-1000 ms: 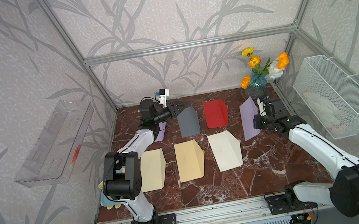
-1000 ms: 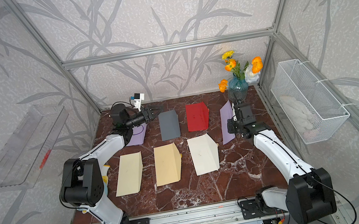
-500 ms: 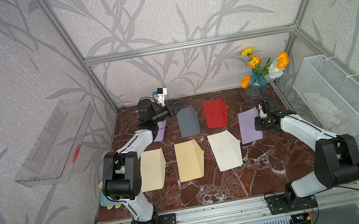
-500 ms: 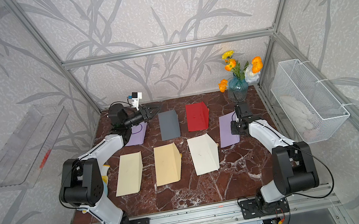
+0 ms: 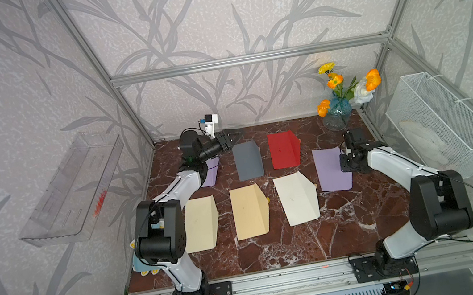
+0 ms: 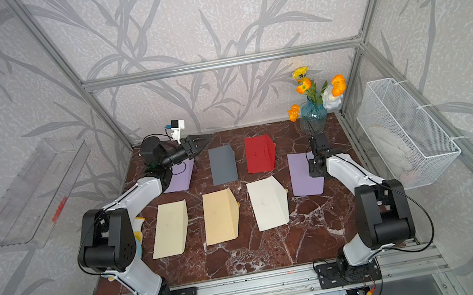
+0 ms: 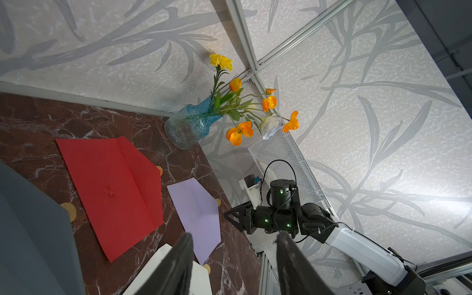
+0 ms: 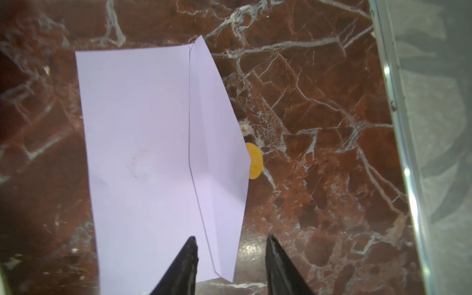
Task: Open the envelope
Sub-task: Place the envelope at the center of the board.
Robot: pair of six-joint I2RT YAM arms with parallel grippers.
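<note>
- Table (image 5: 293, 242): dark red marble top with white veins. It carries seven envelopes in two rows.
- Wire basket (image 5: 407, 106): white mesh, hung on the right wall, with something white inside.
- Clear tray (image 5: 73, 188): transparent plastic, fixed to the left wall.
- Near row, lying flat: cream envelope (image 5: 199, 222), tan envelope (image 5: 249, 211), white envelope (image 5: 297, 198).
- Far row: grey envelope (image 5: 247, 161) and red envelope (image 5: 282, 150). A second lilac envelope (image 5: 212, 175) is partly hidden under the left arm.
- Lilac envelope (image 8: 143, 153): the task's item. It lies flat on the right side of the table, near the right wall. Its flap is turned out along the crease, so it is open.
- Vase (image 5: 336, 113): blue glass with orange, yellow and white flowers, in the far right corner.
- Right gripper (image 8: 231, 237): directly over the lilac envelope's edge, jaws parted, holding nothing.
- Left gripper (image 7: 234, 233): raised at the far left, beside the grey envelope, jaws apart and empty.
- Round yellow seal (image 8: 255, 161): at the tip of the lilac flap.
</note>
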